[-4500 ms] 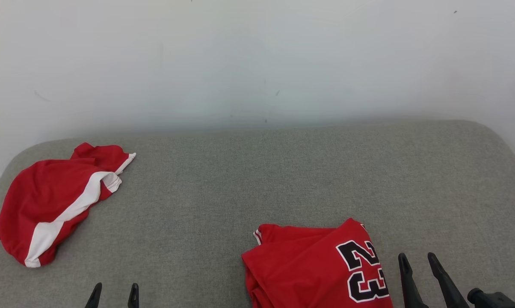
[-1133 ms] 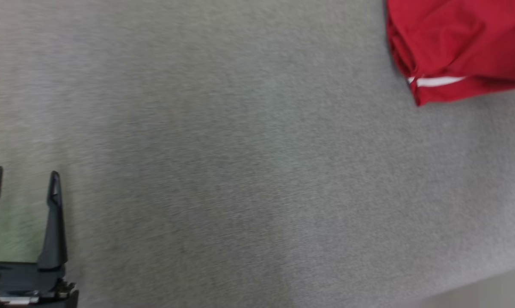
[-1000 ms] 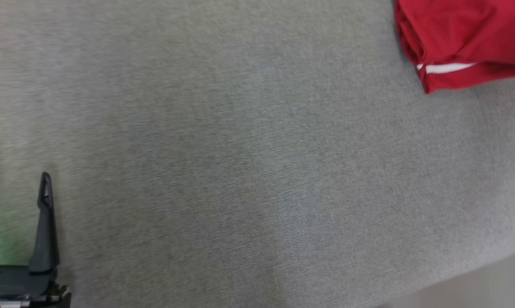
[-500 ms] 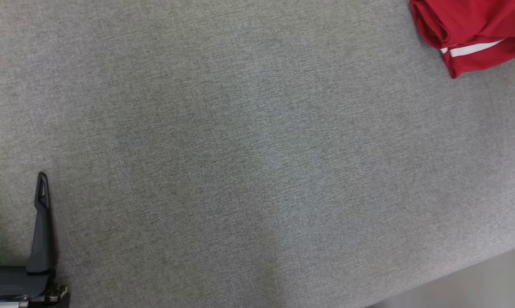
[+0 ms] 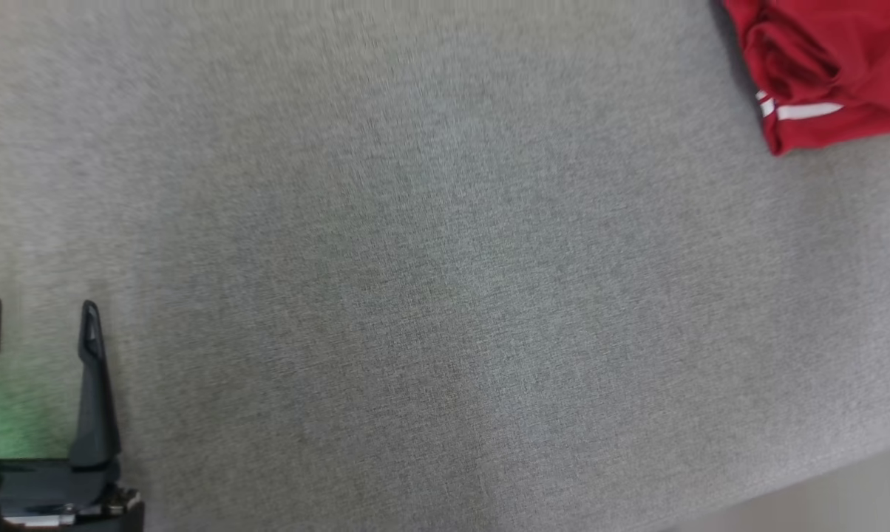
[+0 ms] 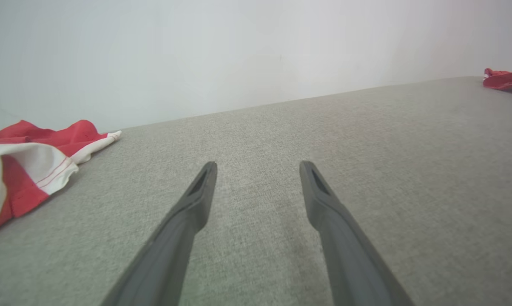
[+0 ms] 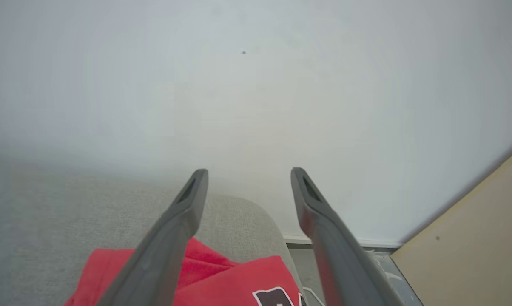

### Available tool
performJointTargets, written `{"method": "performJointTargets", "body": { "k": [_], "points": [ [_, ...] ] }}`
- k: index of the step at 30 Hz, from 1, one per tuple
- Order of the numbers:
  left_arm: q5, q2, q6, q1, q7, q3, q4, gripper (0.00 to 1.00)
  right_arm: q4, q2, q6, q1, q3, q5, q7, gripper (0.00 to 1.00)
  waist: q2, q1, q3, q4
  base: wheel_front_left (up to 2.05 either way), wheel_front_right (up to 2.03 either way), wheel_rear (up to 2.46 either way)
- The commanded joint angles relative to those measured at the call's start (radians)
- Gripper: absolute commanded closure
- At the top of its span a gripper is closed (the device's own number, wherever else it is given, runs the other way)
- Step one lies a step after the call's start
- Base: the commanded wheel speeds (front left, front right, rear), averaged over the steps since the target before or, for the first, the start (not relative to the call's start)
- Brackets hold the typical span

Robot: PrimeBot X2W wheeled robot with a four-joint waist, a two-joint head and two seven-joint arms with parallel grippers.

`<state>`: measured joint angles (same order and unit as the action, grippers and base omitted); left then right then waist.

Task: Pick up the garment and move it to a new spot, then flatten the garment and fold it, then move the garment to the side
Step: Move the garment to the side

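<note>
The garment is a red jersey [image 5: 837, 59] with white trim, lying folded at the top right of the head view. The right wrist view shows its black number just below my right gripper [image 7: 248, 172]. That gripper is open above the jersey [image 7: 239, 280] with nothing between its fingers. My left gripper [image 5: 38, 314] is open and empty over bare grey fabric at the lower left. In the left wrist view the left gripper [image 6: 258, 165] points along the surface, and the jersey [image 6: 507, 79] is a small red strip far to the right.
A second red garment with a white stripe [image 6: 30, 148] lies crumpled left of the left gripper. The grey padded surface [image 5: 445, 295] ends at a pale wall [image 6: 256, 55]. Past its right end are the floor and a tan panel [image 7: 473, 255].
The head camera has swung down and left, so the jersey now sits in the top right corner. My right gripper is still open. The left gripper stays open.
</note>
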<state>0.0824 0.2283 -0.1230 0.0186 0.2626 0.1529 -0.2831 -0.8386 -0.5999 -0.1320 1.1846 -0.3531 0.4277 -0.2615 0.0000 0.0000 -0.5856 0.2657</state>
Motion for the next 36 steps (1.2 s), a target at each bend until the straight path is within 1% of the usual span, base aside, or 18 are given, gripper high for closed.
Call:
{"method": "performJointTargets", "body": {
  "k": [1,4,8,14,22,28,32,33,36],
  "points": [
    [0.003,-0.007,0.003,-0.013,0.003,-0.002,0.006,0.0,0.025,0.019,0.003,-0.028,0.011,-0.01,-0.005,0.0,0.0,0.0,0.075,-0.027,0.0,0.0,0.0],
    [0.004,-0.032,0.004,-0.03,0.003,-0.005,0.03,0.0,0.116,0.058,0.003,-0.122,0.045,-0.043,-0.004,0.0,0.0,0.0,0.147,-0.047,0.0,0.0,0.0],
    [0.006,-0.063,0.002,-0.06,0.003,-0.012,0.056,0.0,0.229,0.107,0.003,-0.252,0.066,-0.069,-0.005,0.0,0.0,0.0,0.232,-0.081,0.0,0.0,0.0],
    [0.016,-0.098,-0.003,-0.086,0.003,-0.036,0.103,0.0,0.351,0.159,0.003,-0.45,0.085,-0.068,-0.004,0.0,0.0,0.0,0.325,-0.133,0.0,0.0,0.0],
    [0.04,-0.136,-0.006,-0.113,0.003,-0.034,0.18,0.0,0.438,0.233,0.003,-0.714,0.125,-0.045,-0.005,0.0,0.0,0.0,0.44,-0.188,0.0,0.0,0.0],
    [0.047,-0.148,-0.008,-0.145,0.003,-0.028,0.222,0.0,0.499,0.276,0.003,-0.89,0.159,-0.039,-0.005,0.0,0.0,0.0,0.519,-0.216,0.0,0.0,0.0],
    [0.044,-0.151,-0.007,-0.167,0.003,-0.032,0.241,0.0,0.533,0.298,0.003,-0.992,0.187,-0.028,-0.005,0.0,0.0,0.0,0.564,-0.234,0.0,0.0,0.0],
    [0.044,-0.151,-0.007,-0.167,0.003,-0.032,0.241,0.0,0.533,0.298,0.003,-0.992,0.187,-0.028,-0.005,0.0,0.0,0.0,0.564,-0.234,0.0,0.0,0.0],
    [0.044,-0.152,-0.006,-0.183,0.003,-0.034,0.249,0.0,0.561,0.321,0.003,-1.057,0.205,-0.028,-0.005,0.0,0.0,0.0,0.584,-0.244,0.0,0.0,0.0]
  ]
}}
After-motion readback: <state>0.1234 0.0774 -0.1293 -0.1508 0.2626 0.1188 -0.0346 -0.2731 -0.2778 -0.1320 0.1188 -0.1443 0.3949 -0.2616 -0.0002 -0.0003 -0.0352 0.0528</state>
